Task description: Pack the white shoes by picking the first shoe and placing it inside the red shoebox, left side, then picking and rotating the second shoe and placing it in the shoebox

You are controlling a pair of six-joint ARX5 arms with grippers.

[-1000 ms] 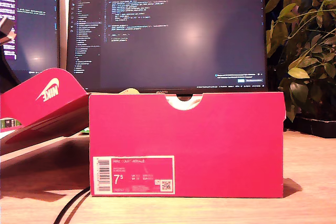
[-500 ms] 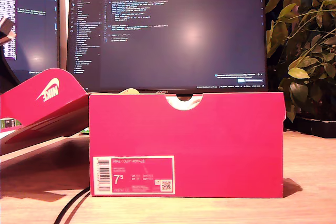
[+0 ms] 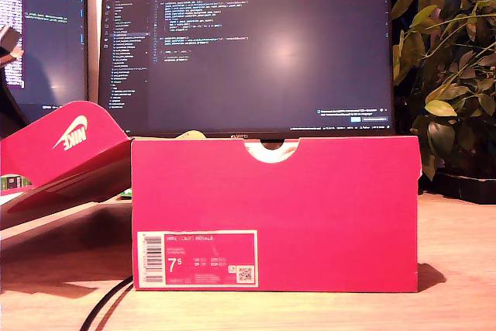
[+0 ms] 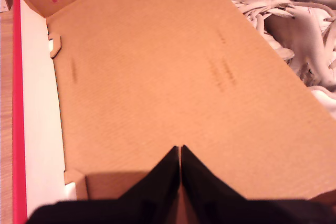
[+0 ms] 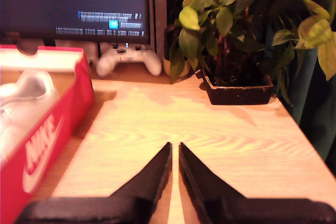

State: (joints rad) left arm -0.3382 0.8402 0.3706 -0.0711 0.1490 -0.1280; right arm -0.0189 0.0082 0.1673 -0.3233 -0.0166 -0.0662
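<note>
The red shoebox (image 3: pixel 310 215) stands at the middle of the exterior view, label side facing the camera, with something white showing through its notch. Its lid (image 3: pixel 70 145) hangs open toward the exterior view's left. No gripper appears in that view. My first gripper (image 4: pixel 180 148) is shut and empty over the lid's brown inner face (image 4: pixel 157 77), and the white shoes (image 4: pixel 304 30) with their laces lie past that cardboard's edge. My second gripper (image 5: pixel 175 144) is shut and empty above the wooden table, beside the shoebox (image 5: pixel 47 135), in which a white shoe (image 5: pixel 23 98) lies.
Two monitors (image 3: pixel 248 52) stand behind the box. A potted plant (image 3: pixel 449 75) fills the exterior view's right, and its dark pot (image 5: pixel 239 90) is ahead of my second gripper. A white game controller (image 5: pixel 128 59) lies by the monitor. Black cables (image 3: pixel 105 308) run under the lid.
The box, lid and shoes have not moved. Only the text on the monitor at the exterior view's left has shifted.
</note>
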